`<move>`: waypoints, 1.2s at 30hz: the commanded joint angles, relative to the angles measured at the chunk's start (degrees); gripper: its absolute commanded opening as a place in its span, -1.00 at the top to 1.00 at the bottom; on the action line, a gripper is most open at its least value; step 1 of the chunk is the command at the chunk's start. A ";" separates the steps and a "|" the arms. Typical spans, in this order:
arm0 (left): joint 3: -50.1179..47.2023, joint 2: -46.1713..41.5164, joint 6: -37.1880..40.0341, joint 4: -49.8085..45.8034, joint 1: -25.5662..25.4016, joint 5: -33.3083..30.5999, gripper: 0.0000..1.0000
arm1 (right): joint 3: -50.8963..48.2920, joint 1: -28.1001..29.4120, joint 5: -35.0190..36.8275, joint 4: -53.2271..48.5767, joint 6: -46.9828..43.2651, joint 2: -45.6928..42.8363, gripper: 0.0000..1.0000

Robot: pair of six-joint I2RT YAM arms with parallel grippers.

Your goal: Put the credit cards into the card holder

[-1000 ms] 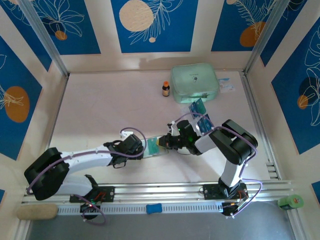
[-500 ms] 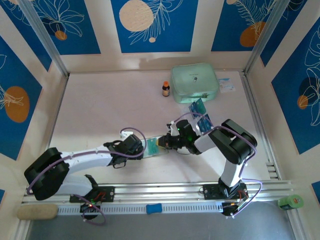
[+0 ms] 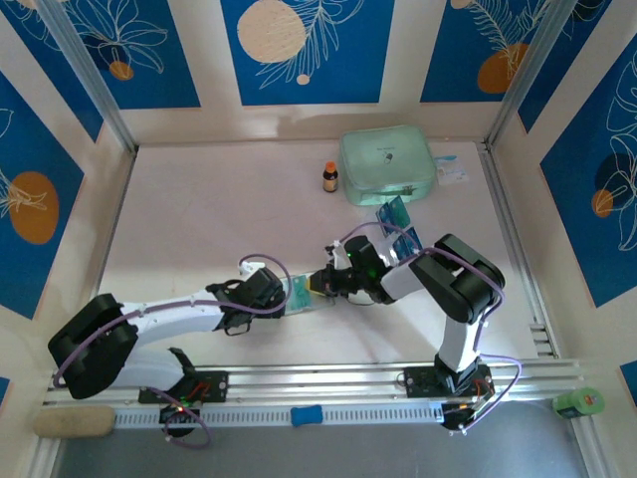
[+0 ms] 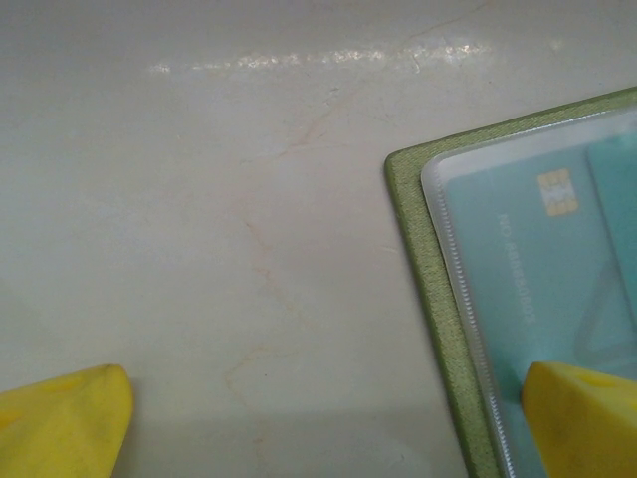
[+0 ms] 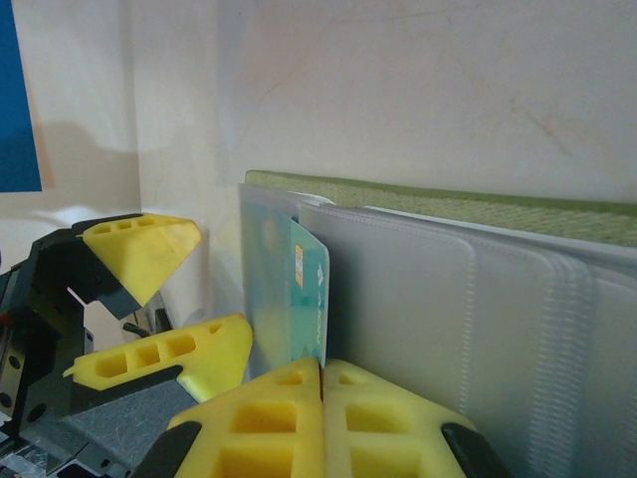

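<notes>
The olive-green card holder (image 4: 430, 269) lies open on the table, its clear pockets (image 5: 468, 319) up. A teal credit card (image 5: 310, 299) stands edge-on, partly inside a pocket, with my right gripper (image 5: 321, 370) shut on its near end. In the left wrist view a teal card (image 4: 518, 269) shows through the pocket. My left gripper (image 4: 328, 423) is open; one fingertip (image 4: 582, 418) lies over the holder's pocket page, the other (image 4: 70, 423) over bare table. In the top view the two grippers meet at the holder (image 3: 300, 292), and two more credit cards (image 3: 397, 213) lie behind the right arm.
A large mint-green zip case (image 3: 387, 164) and a small brown bottle (image 3: 330, 178) stand at the back of the table. The right arm's elbow (image 3: 463, 279) sits close to the right rail. Open table stretches to the left and far side of the holder.
My right gripper has shifted slightly left with the card, toward the holder. The left arm has stayed where it was, still open.
</notes>
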 commanded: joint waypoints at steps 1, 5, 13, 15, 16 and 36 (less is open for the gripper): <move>-1.04 -0.71 -0.20 -1.71 0.43 -0.94 -1.00 | 1.29 1.27 -1.83 -7.51 -2.42 1.64 1.00; -0.79 -1.87 -0.71 -1.93 0.42 -0.79 -1.00 | 3.71 0.87 -1.29 -16.17 -6.53 -1.35 0.57; -0.26 -8.65 -2.61 -4.42 0.77 -2.62 -1.00 | 11.40 -0.82 5.25 -38.94 -17.61 -10.22 0.39; -0.25 -9.88 -3.07 -5.65 1.20 -3.55 -1.00 | 13.62 -0.74 6.26 -42.32 -19.25 -10.47 0.40; -0.29 -10.14 -3.17 -6.07 1.44 -3.78 -1.00 | 14.50 -0.66 6.61 -43.51 -19.82 -10.40 0.41; 0.71 0.32 -1.79 -6.29 4.08 -2.59 -1.00 | 24.42 3.92 10.52 -50.24 -23.85 -0.92 0.91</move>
